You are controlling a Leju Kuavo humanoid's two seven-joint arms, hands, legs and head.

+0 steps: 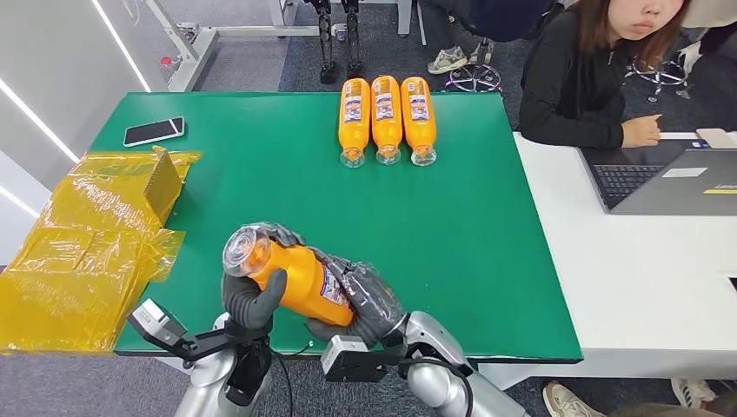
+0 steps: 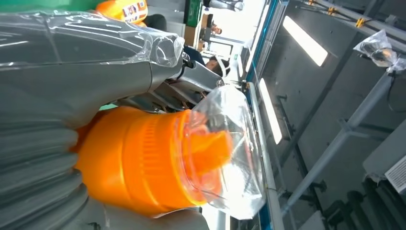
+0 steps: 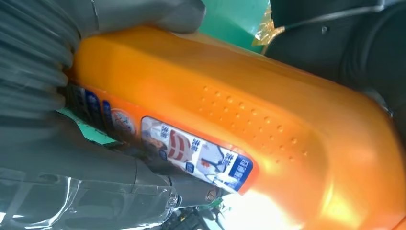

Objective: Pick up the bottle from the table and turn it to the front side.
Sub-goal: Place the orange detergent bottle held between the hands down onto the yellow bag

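A green-topped bench [image 1: 452, 226] in a workshop carries the scene, with a white desk alongside where a seated person [image 1: 600, 69] works at a laptop [image 1: 669, 178]. Raised just above the bench's near edge, an orange bottle [image 1: 300, 280] with a clear domed cap [image 1: 246, 248] lies tilted between both of the robot's hands: the left hand [image 1: 252, 300] wraps its fingers [image 1: 271, 291] round the neck end just below the cap, while the right hand [image 1: 369, 302] is open round the base end, its fingers partly covering the printed label [image 3: 198, 160]. Three matching bottles [image 1: 387, 120] lie side by side at the bench's far edge, well apart from the held one; a phone [image 1: 154, 131] rests toward the far left corner, and crumpled yellow film [image 1: 87, 243] lies over the bench's left end. The bottle looks like stiff, glossy plastic, probably slippery under the fingers and of moderate weight if full; a dimpled patch [image 3: 249, 120] on its flank may offer some purchase. The clear cap seems the thinnest part, so holding the sturdy body at both ends appears the safer hold for rotating it label-forward.
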